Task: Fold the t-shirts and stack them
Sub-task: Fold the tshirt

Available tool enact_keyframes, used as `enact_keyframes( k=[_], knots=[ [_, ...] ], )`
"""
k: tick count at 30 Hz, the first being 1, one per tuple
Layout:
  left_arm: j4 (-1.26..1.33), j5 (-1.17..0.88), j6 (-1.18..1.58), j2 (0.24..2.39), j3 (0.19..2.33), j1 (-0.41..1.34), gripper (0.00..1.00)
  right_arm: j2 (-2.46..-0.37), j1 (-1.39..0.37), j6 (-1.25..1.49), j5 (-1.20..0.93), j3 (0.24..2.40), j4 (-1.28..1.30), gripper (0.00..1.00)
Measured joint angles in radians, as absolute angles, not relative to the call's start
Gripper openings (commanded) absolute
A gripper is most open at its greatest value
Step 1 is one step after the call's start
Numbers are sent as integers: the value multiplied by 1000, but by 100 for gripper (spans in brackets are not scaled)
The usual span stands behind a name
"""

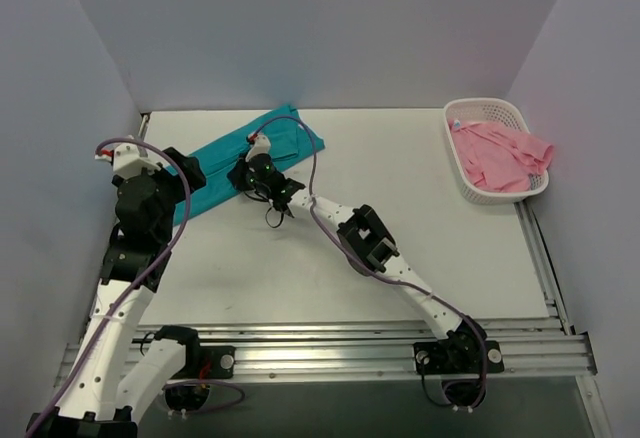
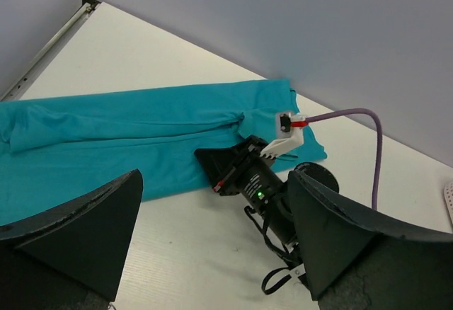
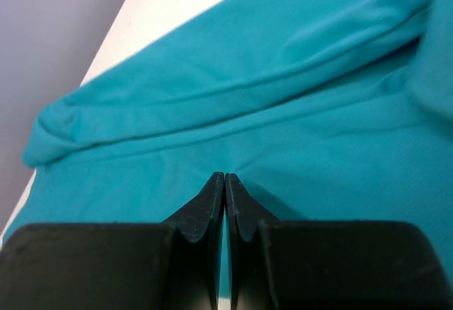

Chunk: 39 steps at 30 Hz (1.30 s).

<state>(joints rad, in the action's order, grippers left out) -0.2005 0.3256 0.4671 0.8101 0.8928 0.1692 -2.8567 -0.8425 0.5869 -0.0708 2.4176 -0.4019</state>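
The teal t-shirt (image 1: 285, 136) lies folded into a long strip at the back left of the table; it also shows in the left wrist view (image 2: 141, 133) and the right wrist view (image 3: 283, 76). My right gripper (image 3: 225, 177) is shut, with nothing between its tips; it sits at the strip's right part (image 1: 245, 170) (image 2: 211, 160). My left gripper (image 2: 212, 182) is open and empty, held above the table near the shirt's left part (image 1: 186, 171). The light pink t-shirt (image 1: 500, 155) lies crumpled in the basket.
The white lattice basket (image 1: 456, 158) stands at the back right by the right wall. Grey walls close the left, back and right sides. The right arm's purple cable (image 2: 354, 115) loops over the shirt. A metal rail (image 1: 330, 348) runs along the near edge.
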Motion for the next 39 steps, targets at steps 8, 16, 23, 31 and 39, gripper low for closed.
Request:
enact_keyframes(
  k=[8,16,23,31,39],
  knots=[
    [-200,327,458,827,892,169,92,-2862,-792,609,-44,2440,-445,0],
    [-196,327,458,824,891,169,92,-2791,-799,622,24,2257,-455,0],
    [-175,310,458,827,884,169,92,-2746,-799,632,63,2188,-448,0],
    [-173,306,459,818,874,169,92,-2526,-770,658,105,1851,-451,0],
    [-160,291,459,835,874,177,91,-2318,-701,673,183,1542,-446,0]
  ],
)
